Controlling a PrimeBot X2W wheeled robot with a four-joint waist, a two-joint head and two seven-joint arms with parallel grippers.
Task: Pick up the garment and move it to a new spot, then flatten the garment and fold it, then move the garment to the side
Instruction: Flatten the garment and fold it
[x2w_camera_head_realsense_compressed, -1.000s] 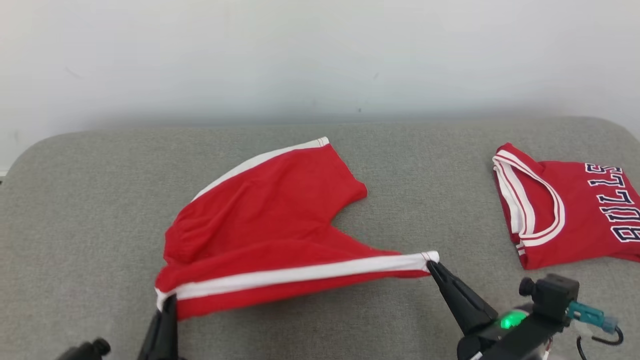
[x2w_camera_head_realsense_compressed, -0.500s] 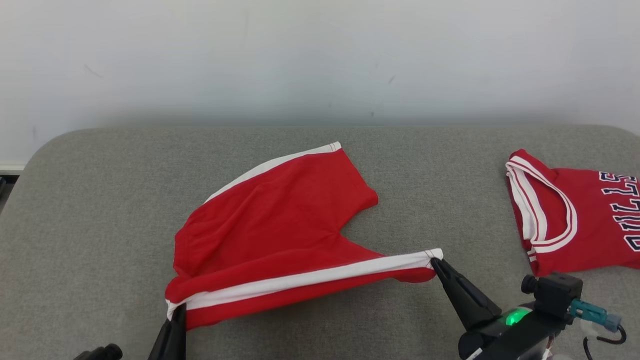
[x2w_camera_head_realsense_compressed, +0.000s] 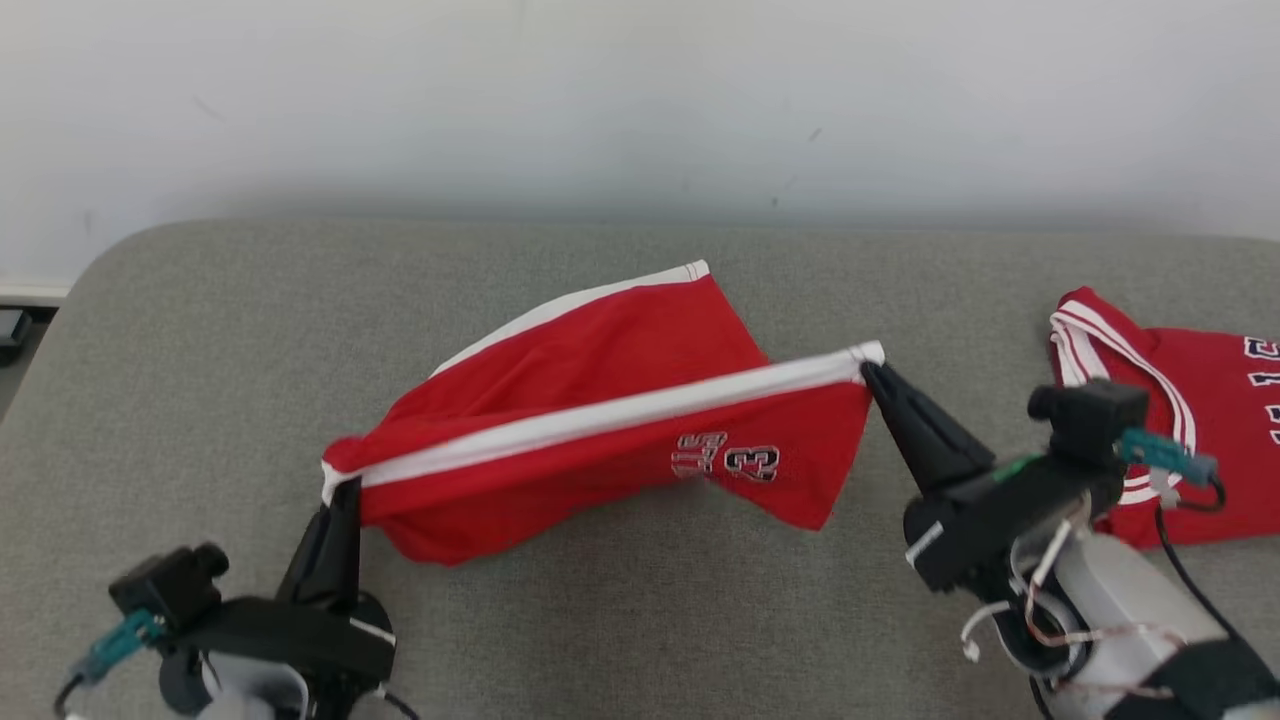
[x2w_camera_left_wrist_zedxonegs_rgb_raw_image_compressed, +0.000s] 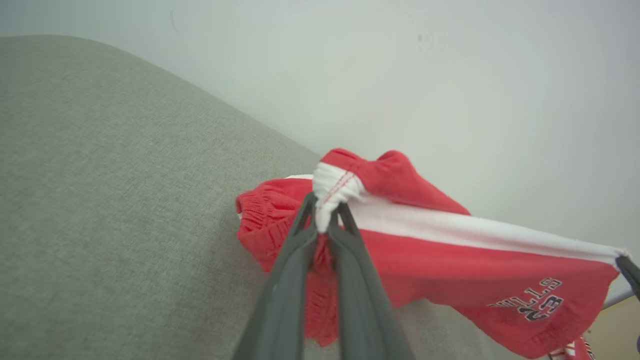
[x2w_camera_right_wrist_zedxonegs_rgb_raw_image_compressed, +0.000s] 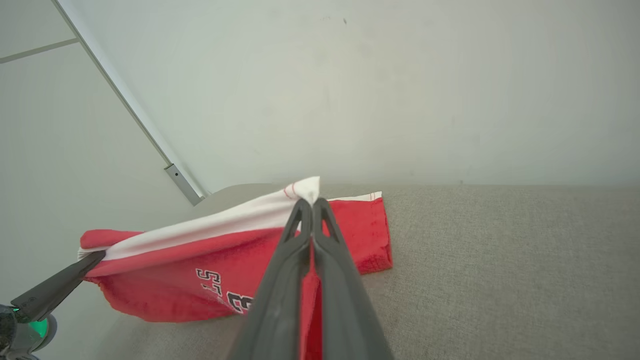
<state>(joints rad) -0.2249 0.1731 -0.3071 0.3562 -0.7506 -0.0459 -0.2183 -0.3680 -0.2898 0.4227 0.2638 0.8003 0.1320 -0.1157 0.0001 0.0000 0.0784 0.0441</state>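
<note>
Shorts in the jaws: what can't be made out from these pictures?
- Head view: red shorts, far leg mostly hidden behind the near leg.
- Head view: red jersey, cut off by the right edge and partly behind the right arm's camera.
- Right wrist view: the shorts' lettering, partly hidden by the right fingers.
- Left wrist view: cloth pinched in the left jaws, hidden by the left fingers.

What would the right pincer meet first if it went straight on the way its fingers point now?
The right pincer grips a corner of the red shorts; straight on it would probably pass over their far leg and meet the white wall, though depth is unclear.
</note>
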